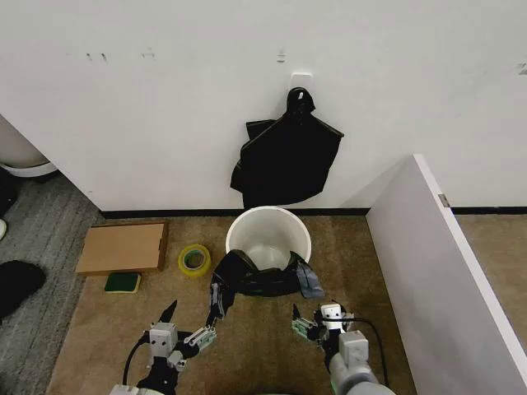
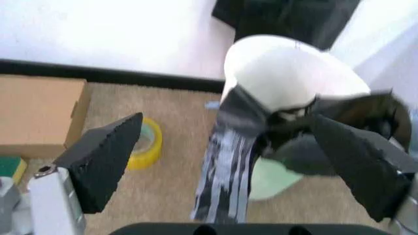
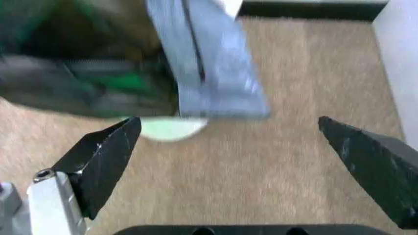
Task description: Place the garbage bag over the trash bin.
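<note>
Garbage bag [image 1: 255, 278] film hangs crumpled over the near rim and front wall of the trash bin [image 1: 268, 236], sagging down its outside toward the carpet rather than stretched round the whole mouth; the far part of the rim is bare white.

Nearest the robot, both arms reach low over the brown carpet [image 1: 247, 346]. The left gripper [image 1: 188, 323] has its two dark fingers spread wide, holding nothing; a strip of the bag [image 2: 228, 161] dangles just ahead of it, and whether one finger touches the strip cannot be told. The right gripper [image 1: 306, 323] is likewise spread apart and empty, hovering over the carpet, with a bluish-grey flap of the bag [image 3: 209, 63] hanging just beyond its fingers [image 3: 104, 159].

Left of the bin lies a yellow tape roll [image 1: 194, 260] flat on the carpet, near but apart from the bin. Farther left sit a green-and-yellow sponge [image 1: 122, 283] and a flat brown cardboard piece [image 1: 123, 248].

On the right stands a white partition panel [image 1: 428, 271]. Behind the bin, against the white wall [image 1: 165, 107], a larger black bundle [image 1: 286, 156] hangs from a hook, its lower edge just above the bin's far rim.
</note>
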### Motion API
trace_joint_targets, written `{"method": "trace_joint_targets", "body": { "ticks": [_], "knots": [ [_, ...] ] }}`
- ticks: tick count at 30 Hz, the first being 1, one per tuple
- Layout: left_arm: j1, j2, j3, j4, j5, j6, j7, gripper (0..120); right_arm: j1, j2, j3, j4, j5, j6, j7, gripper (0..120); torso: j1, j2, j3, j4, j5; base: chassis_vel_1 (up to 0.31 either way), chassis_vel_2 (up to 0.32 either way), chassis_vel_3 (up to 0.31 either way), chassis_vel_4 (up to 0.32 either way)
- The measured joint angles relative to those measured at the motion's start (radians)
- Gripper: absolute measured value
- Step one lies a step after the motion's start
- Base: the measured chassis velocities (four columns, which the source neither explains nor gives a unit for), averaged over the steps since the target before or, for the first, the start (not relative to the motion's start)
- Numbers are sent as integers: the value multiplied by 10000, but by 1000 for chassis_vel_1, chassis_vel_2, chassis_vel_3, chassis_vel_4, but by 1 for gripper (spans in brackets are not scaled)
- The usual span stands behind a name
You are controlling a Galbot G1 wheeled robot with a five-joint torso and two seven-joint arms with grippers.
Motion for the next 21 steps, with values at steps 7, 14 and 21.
{"method": "trace_joint_targets", "body": {
  "ticks": [7, 14, 21],
  "knots": [
    [0, -476, -47, -410, 1, -242, 20, 100, -843, -791, 974, 1399, -366, 41, -191, 100, 0, 0, 0, -2, 1, 0, 0, 0, 0],
    [-139, -1254, 56, -118, 460, -661, 110, 100, 318, -2183, 1688, 1669, 1187, 102, -892, 100, 0, 0, 1, 1, 0, 0, 0, 0, 0],
    [-559, -1413, 291, 390, 613, -846, 340, 100, 3014, -3781, 1706, 528, 3675, -599, -2234, 100, 2, 0, 2, -8, 4, 0, 0, 0, 0]
  ]
}}
